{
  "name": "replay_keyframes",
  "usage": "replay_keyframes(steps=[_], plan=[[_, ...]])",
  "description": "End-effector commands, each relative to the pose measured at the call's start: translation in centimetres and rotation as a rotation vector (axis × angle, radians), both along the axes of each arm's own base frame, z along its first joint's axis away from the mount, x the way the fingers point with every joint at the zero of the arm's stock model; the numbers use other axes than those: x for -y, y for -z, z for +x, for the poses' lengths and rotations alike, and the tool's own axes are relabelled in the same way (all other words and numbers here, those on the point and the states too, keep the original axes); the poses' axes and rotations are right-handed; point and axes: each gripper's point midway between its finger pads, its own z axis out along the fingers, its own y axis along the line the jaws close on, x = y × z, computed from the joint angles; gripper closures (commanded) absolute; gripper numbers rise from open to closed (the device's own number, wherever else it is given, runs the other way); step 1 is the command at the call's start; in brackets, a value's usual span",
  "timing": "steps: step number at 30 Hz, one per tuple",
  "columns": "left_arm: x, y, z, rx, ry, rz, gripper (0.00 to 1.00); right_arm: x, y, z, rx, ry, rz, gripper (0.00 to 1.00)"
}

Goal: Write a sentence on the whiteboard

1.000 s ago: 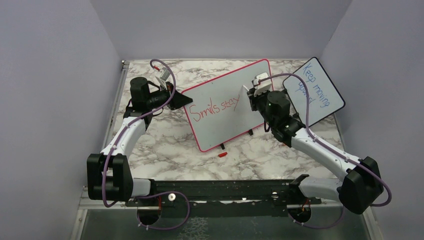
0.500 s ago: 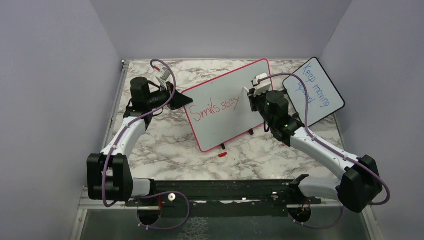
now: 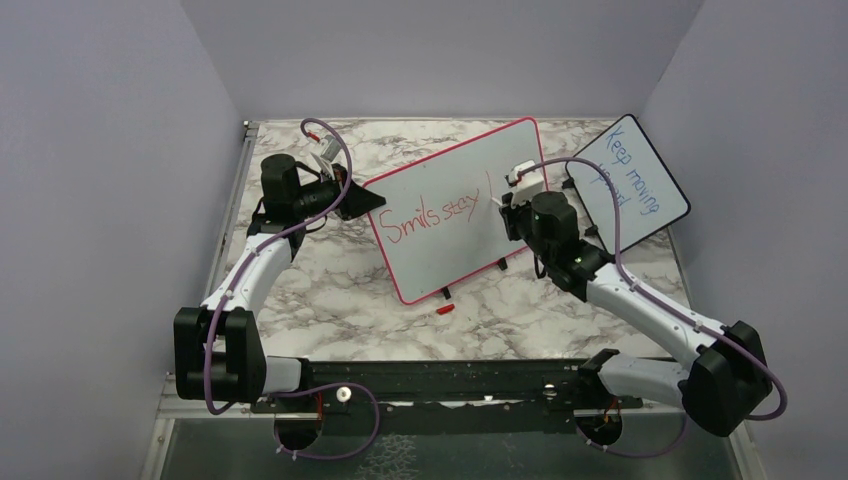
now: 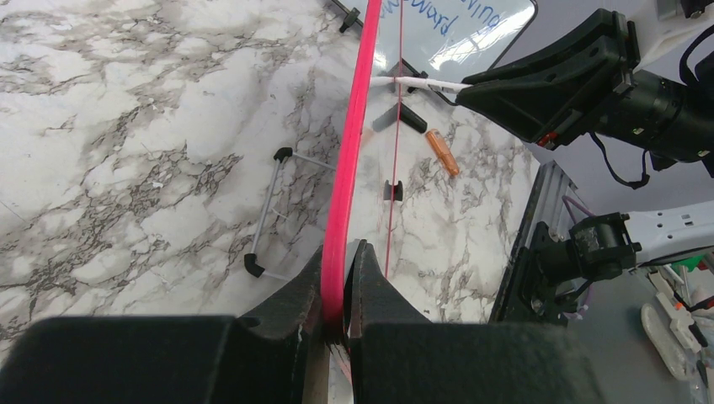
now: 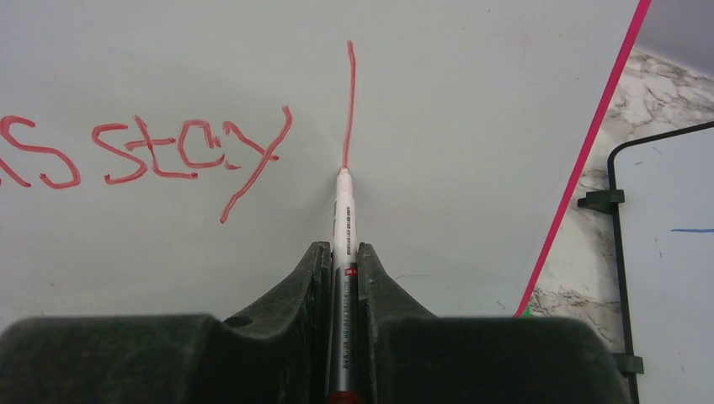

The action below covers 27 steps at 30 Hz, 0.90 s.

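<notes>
The whiteboard [image 3: 450,240] with a red-pink frame stands tilted mid-table. The sentence [image 3: 432,215] in red reads "Smils stay", followed by one fresh vertical stroke [image 5: 349,101]. My left gripper [image 3: 352,200] is shut on the board's left edge; the pink frame [image 4: 345,194] runs up between its jaws. My right gripper [image 3: 508,205] is shut on a white marker [image 5: 343,223], whose tip touches the board at the stroke's lower end. The board surface [image 5: 463,126] fills the right wrist view.
A smaller black-framed board [image 3: 628,180] with blue writing "Keep moving upward" leans at the right, close behind my right arm. A red marker cap [image 3: 445,309] lies on the marble table in front of the whiteboard, and shows in the left wrist view [image 4: 442,152]. Purple walls enclose the table.
My right gripper has drawn the marker down the board toward me, leaving a vertical red stroke after "stay". The left arm has not moved.
</notes>
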Motion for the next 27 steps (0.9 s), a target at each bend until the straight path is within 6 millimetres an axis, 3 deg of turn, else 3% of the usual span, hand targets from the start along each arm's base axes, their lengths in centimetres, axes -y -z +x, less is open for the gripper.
replay_keyframes(steps=[1,10,27], plan=[[-1.1,4.0,1.4,-0.014,-0.088,0.134,1.0,0.3,1.4,-1.2,-0.051,-0.015,0.005,0.99],[-1.1,4.0,1.4,-0.013,-0.091,0.136,1.0,1.1,-2.8,-0.2,0.074,0.048,0.059,0.99],[-1.1,4.1,1.4,-0.015,-0.089,0.139,1.0,1.0,-4.7,2.4,0.162,0.106,0.047,0.99]])
